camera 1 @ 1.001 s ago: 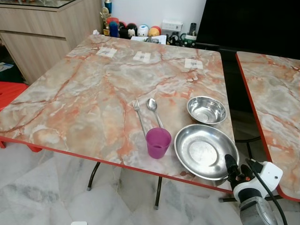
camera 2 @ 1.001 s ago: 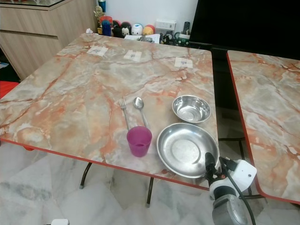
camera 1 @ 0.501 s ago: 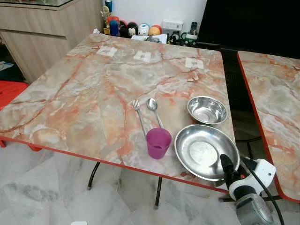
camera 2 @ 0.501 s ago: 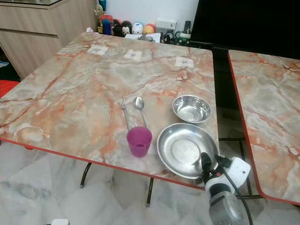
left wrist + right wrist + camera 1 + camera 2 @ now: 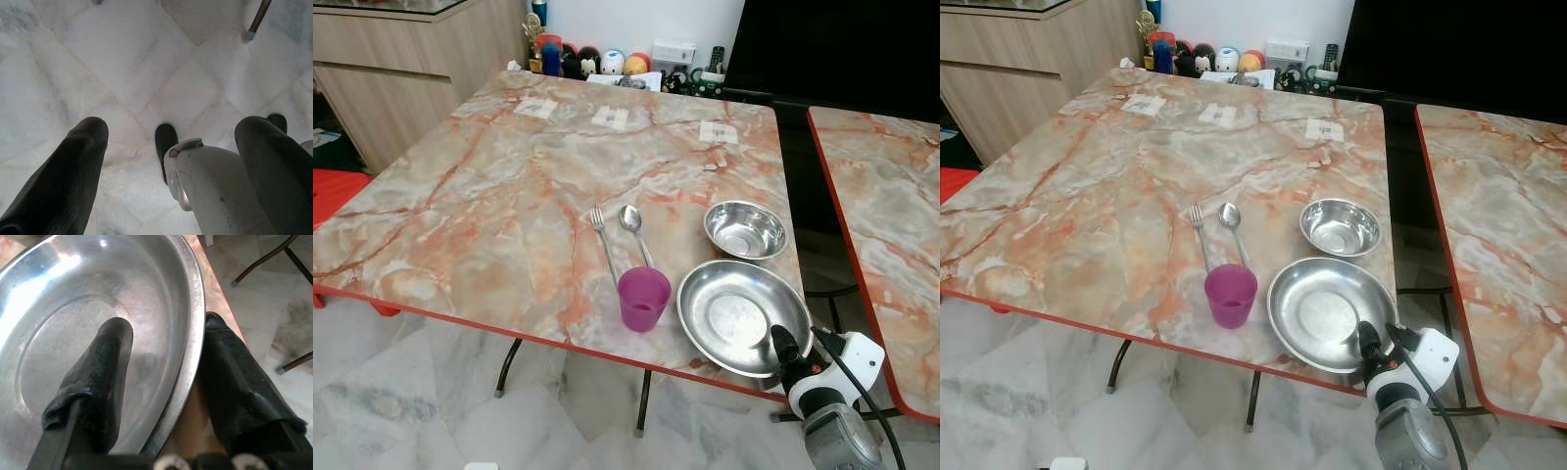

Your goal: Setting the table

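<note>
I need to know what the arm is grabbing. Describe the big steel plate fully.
The big steel plate is round, shallow and shiny, with a flat centre and a raised rim, and nothing in it. It lies flat at the marble table's near right corner, right of the purple cup and in front of the small steel bowl. The right pincer straddles its near rim, one finger inside, one outside.

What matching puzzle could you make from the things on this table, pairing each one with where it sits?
Things:
1. cup
2. small bowl
3. big plate
4. fork

Places:
A. between the right gripper's fingers, at the rim
B. directly left of the spoon
C. at the table's near edge, left of the plate
D. beyond the plate

Pairs: 1-C, 2-D, 3-A, 4-B
</note>
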Tool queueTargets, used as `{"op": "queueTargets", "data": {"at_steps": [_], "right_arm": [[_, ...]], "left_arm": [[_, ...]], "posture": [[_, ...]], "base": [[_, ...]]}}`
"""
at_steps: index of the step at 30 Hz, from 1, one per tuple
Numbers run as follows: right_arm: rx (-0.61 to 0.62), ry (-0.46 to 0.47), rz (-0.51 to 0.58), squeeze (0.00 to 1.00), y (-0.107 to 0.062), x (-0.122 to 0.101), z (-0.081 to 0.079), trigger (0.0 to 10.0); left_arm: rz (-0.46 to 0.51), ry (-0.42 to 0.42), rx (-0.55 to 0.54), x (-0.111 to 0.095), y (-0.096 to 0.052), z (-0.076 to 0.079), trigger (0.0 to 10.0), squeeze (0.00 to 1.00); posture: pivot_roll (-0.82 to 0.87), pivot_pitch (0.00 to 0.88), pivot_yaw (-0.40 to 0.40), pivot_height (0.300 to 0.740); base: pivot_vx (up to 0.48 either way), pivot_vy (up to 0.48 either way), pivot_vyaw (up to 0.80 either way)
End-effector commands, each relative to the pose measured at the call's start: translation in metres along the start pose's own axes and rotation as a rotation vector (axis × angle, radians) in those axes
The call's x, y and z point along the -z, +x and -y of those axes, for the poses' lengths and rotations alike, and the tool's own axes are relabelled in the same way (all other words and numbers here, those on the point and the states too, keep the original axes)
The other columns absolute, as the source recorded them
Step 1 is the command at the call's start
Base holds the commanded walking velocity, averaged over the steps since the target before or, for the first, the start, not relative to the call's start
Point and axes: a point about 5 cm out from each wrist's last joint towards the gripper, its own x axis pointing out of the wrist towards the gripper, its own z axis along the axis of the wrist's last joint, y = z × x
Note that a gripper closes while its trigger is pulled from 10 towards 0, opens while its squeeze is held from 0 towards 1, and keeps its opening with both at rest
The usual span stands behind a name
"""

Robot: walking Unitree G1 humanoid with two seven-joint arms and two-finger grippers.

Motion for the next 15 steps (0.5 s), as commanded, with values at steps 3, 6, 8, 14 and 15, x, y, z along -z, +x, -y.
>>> {"op": "queueTargets", "data": {"at_steps": [3, 6, 8, 14, 15], "right_arm": [[0.018, 0.001, -0.018, 0.0, 0.0014, 0.0023, 0.0036, 0.0], [0.017, 0.004, -0.017, 0.0, 0.0017, 0.0022, 0.0033, 0.0], [0.017, 0.005, -0.016, 0.0, 0.0016, 0.0021, 0.0035, 0.0], [0.024, 0.004, -0.016, 0.0, 0.0007, 0.0022, 0.0057, 0.0], [0.026, 0.002, -0.016, 0.0, 0.0, 0.0023, 0.0061, 0.0]], "left_arm": [[-0.024, 0.01, 0.005, 0.0073, -0.0021, -0.0006, 10.0, 0.0], [-0.026, 0.013, 0.007, 0.0075, -0.0021, -0.0001, 10.0, 0.0], [-0.027, 0.015, 0.009, 0.0077, -0.0021, 0.0006, 10.0, 0.0], [-0.028, 0.023, 0.016, 0.0078, -0.0019, 0.002, 10.0, 0.0], [-0.029, 0.025, 0.017, 0.0079, -0.0019, 0.0023, 10.0, 0.0]], "posture": [[0.02, 0.125, -0.043, 0.74], [0.02, 0.125, -0.043, 0.74], [0.02, 0.125, -0.044, 0.74], [0.02, 0.125, -0.044, 0.74], [0.02, 0.125, -0.044, 0.74]], "base": [[0.0, 0.0, 0.0], [0.0, 0.0, 0.0], [0.0, 0.0, 0.0], [0.0, 0.0, 0.0], [0.0, 0.0, 0.0]]}}
